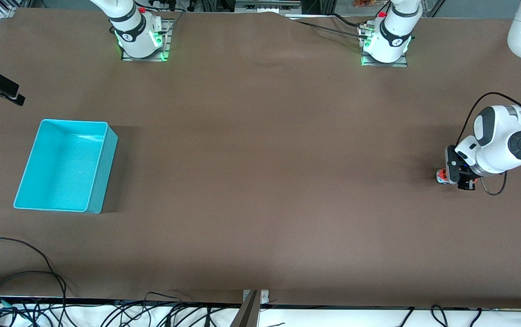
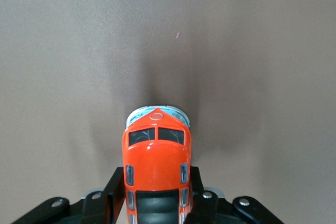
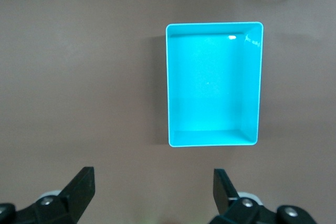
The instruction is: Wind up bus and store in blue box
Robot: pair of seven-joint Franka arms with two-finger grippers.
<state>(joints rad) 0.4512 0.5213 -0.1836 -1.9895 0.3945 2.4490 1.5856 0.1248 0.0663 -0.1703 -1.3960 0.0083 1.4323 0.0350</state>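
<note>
left jaws clamp bus (image 2: 157,166) sides, nose pointing away from wrist; right jaws apart.

bus (image 1: 442,176): on table (image 1: 260,181), at left arm's end, well apart from blue box (image 1: 65,165) | blue box: on table, at right arm's end | bus and blue box about equally near front camera

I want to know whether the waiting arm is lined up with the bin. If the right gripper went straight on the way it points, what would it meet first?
Probably the bare brown table. The right gripper, fingers open, points down just beside the blue box, which sits ahead of its fingertips rather than between them, though depth is hard to judge.
</note>
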